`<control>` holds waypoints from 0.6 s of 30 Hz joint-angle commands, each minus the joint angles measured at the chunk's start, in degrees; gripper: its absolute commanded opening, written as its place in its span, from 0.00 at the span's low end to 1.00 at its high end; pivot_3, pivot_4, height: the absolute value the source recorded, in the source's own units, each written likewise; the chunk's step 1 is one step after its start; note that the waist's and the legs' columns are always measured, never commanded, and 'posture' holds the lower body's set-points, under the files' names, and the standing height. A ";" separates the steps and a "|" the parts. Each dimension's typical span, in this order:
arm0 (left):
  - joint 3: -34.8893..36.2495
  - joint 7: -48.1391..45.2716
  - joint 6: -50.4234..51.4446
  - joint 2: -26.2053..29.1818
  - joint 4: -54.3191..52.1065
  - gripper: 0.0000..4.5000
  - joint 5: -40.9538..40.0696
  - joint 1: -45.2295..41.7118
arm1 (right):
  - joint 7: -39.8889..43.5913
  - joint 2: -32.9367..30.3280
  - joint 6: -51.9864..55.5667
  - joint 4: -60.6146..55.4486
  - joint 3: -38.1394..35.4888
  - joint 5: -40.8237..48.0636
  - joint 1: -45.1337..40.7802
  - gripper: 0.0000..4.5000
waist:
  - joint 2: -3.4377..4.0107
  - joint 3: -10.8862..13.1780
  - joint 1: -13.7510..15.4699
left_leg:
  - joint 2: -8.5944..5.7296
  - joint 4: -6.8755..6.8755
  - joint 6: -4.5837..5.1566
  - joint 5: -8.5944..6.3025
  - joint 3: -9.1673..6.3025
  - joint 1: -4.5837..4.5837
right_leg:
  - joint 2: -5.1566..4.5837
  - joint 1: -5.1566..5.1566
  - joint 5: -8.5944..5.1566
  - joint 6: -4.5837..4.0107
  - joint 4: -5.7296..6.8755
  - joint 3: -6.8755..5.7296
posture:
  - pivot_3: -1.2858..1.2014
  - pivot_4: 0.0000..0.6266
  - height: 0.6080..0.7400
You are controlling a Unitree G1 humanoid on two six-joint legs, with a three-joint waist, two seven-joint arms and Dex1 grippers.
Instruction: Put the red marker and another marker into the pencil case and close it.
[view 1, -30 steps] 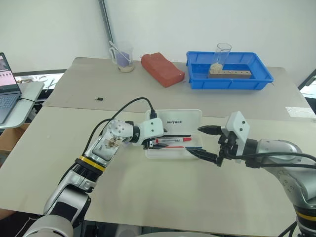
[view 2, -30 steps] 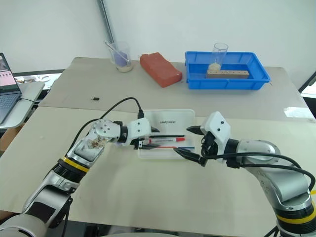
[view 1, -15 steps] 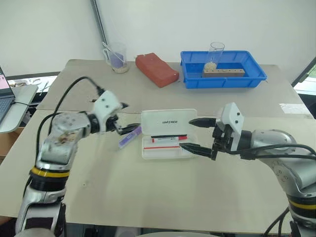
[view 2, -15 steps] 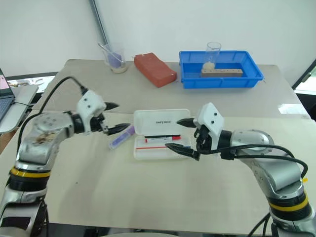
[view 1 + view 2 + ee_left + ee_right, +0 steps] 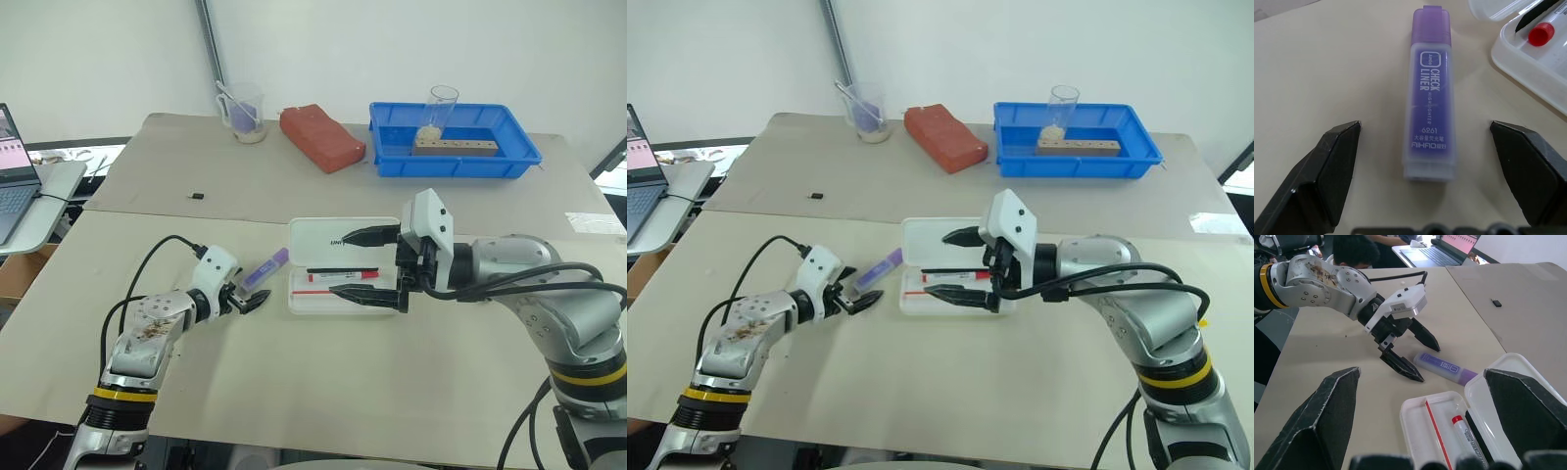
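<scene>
On beige table | open pencil case, laptop at side | both claws wide, empty

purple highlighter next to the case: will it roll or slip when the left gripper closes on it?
The purple highlighter looks flat-sided and chunky, lying flat on the table, so it probably won't roll. Its smooth plastic barrel could slip or pivot between the left gripper's narrow fingers. It seems rigid and likely light.
</scene>
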 commanded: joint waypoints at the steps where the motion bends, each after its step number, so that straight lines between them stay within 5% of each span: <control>1: -0.11 -0.43 -0.86 1.33 0.23 0.61 0.11 -0.65 | 0.33 -0.06 -1.06 -0.29 -0.86 -0.35 -0.72 1.00 | 0.00 0.00 -0.12 | 0.00 0.00 0.00 0.00 0.00 0.01 | 0.00 0.01 0.00 0.00 -0.01 0.01 | 0.52 0.24 1.00; 5: 0.02 -0.85 -0.90 1.70 -0.62 0.20 -0.56 -0.15 | -0.14 0.16 -0.85 -0.56 -1.27 -0.31 -0.20 1.00 | 0.00 0.00 -0.17 | 0.00 -0.01 0.00 0.00 0.02 0.02 | -0.01 0.00 0.00 0.00 -0.01 0.00 | 0.52 0.24 1.00; 11: 3.71 -1.20 0.48 4.60 -4.38 0.21 -2.06 -1.32 | -0.57 -0.68 -0.66 -1.24 -2.21 -0.32 1.27 1.00 | -0.02 0.01 -0.21 | 0.00 -0.03 0.00 0.00 0.01 0.01 | -0.01 -0.01 0.00 -0.01 -0.01 0.01 | 0.52 0.24 1.00; 18: 12.85 -12.98 6.85 20.28 -15.82 0.21 -11.67 -1.09 | 0.24 -6.13 -1.96 -2.15 -6.86 -1.71 9.97 1.00 | -0.09 0.04 -0.30 | 0.00 -0.14 -0.01 -0.01 0.09 0.03 | -0.09 -0.02 -0.04 -0.07 -0.07 0.00 | 0.52 0.24 1.00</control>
